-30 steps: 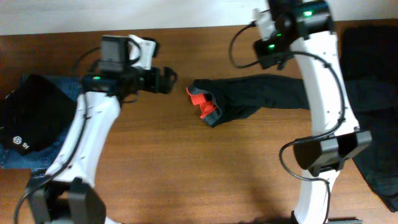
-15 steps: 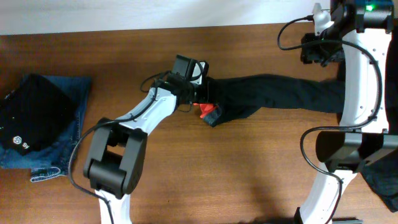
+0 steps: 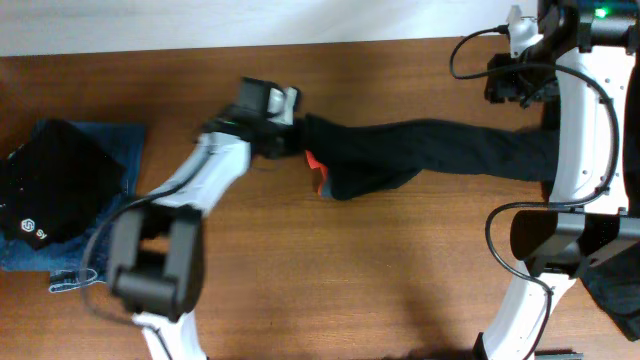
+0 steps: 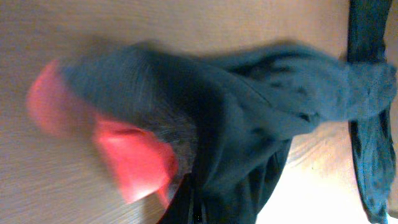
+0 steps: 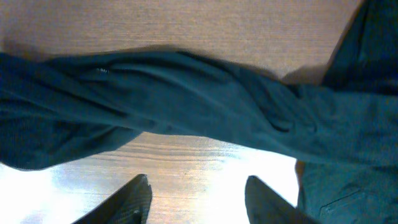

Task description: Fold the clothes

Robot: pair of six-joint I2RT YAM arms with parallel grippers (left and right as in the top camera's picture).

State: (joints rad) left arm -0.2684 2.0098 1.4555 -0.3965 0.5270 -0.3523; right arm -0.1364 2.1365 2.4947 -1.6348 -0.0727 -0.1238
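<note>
Across the middle of the table (image 3: 350, 270) one pair of black trousers (image 3: 430, 150) lies stretched lengthways, its red-orange waistband (image 3: 314, 162) bunched at the left end and its legs running to the right edge. The left gripper (image 3: 290, 138) is clamped tight on the waist end; in the left wrist view the gathered cloth and blurred red band fill the picture. The right gripper (image 5: 196, 190) hangs over the legs, its two fingers (image 5: 138, 198) well apart with nothing between them. At the far left one pair of blue jeans (image 3: 125, 150) lies flat with one folded black garment (image 3: 55, 190) on top; another dark garment (image 3: 628, 150) lies at the right edge. A second ago the left gripper was open and well left of the trousers; since half a second ago the waist end has stayed about where it lay, while the right arm has kept its place.
</note>
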